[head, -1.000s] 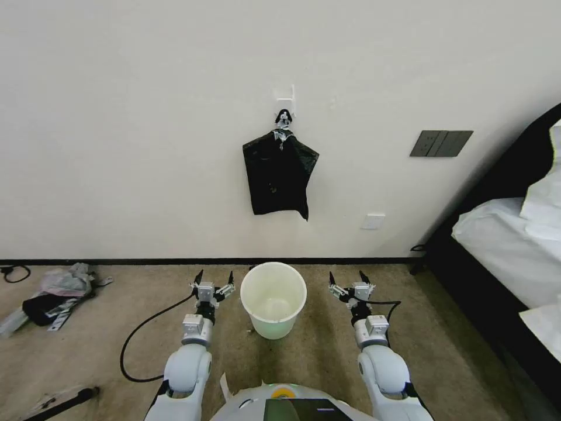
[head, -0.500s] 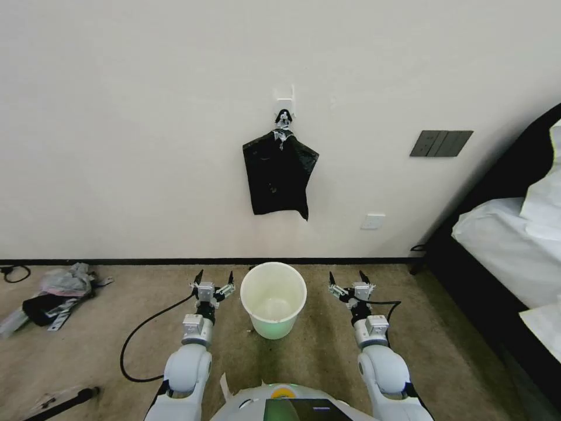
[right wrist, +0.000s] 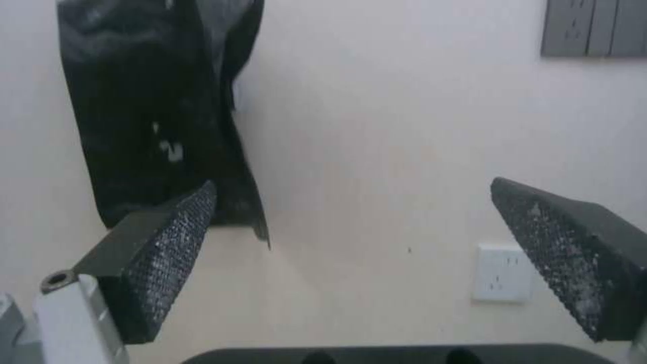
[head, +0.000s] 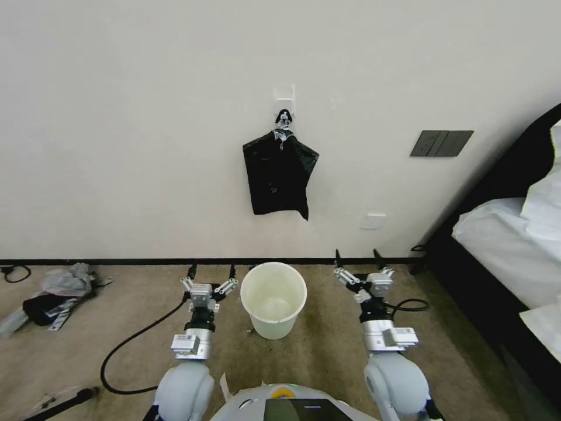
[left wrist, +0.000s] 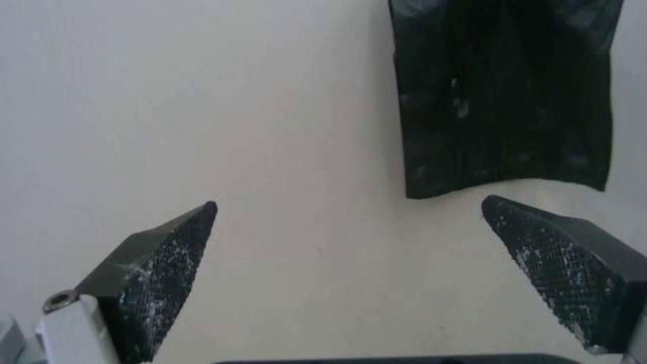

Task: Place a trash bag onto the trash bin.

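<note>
On the wall hung the trash bag (head: 279,174); trash bin (head: 273,300) unlined between the spread, empty left gripper (head: 210,271) and right gripper (head: 357,258).

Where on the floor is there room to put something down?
Bare carpet lies between the trash bin and the bed, beyond the right claw. Left of the left claw it is busier: a black cable loops there, and clutter sits by the wall.

Grey switch panel (head: 441,143) on wall (head: 146,117)
</note>
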{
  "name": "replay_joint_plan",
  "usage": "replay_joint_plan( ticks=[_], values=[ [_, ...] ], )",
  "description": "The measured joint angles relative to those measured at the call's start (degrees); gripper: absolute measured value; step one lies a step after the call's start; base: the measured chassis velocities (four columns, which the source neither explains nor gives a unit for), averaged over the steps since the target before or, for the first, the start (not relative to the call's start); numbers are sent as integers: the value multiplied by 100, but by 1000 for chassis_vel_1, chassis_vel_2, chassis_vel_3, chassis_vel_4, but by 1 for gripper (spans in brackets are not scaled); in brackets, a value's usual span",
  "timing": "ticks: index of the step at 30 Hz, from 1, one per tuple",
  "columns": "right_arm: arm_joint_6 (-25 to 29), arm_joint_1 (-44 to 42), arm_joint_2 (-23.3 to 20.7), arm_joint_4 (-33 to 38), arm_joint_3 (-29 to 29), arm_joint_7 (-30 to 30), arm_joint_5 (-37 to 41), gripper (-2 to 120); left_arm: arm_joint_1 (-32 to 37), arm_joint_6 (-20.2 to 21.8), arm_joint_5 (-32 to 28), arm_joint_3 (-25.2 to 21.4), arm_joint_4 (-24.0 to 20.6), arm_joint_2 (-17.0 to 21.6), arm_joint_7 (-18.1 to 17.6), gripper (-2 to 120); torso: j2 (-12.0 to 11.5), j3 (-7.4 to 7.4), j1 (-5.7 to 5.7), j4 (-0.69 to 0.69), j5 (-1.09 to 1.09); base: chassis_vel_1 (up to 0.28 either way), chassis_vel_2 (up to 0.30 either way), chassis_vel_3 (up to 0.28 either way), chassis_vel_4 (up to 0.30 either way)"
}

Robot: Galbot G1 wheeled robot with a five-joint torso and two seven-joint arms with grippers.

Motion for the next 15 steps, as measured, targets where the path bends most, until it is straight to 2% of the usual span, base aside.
replay_joint_plan(
  ticks=[2,4,5,15],
  values=[
    [3,-18,15,5,4,-11,8,100,-15,0,-2,-20,0,13,-1,100,0,0,0,1,4,0,0,0,0],
    [19,-36,33,15,11,-24,8,100,-70,4,-5,-36,0,23,-2,100,0,0,0,0,-5,0,0,0,0],
    [37,-75,42,15,11,-37,3,100,-105,24,-20,-46,0,26,-8,100,0,0,0,0,1,0,0,0,0],
    [46,31,-79,-134,-133,-107,110,100,-38,41,-32,-48,-45,63,-3,100,0,1,0,0,-2,0,0,0,0]
  ],
)
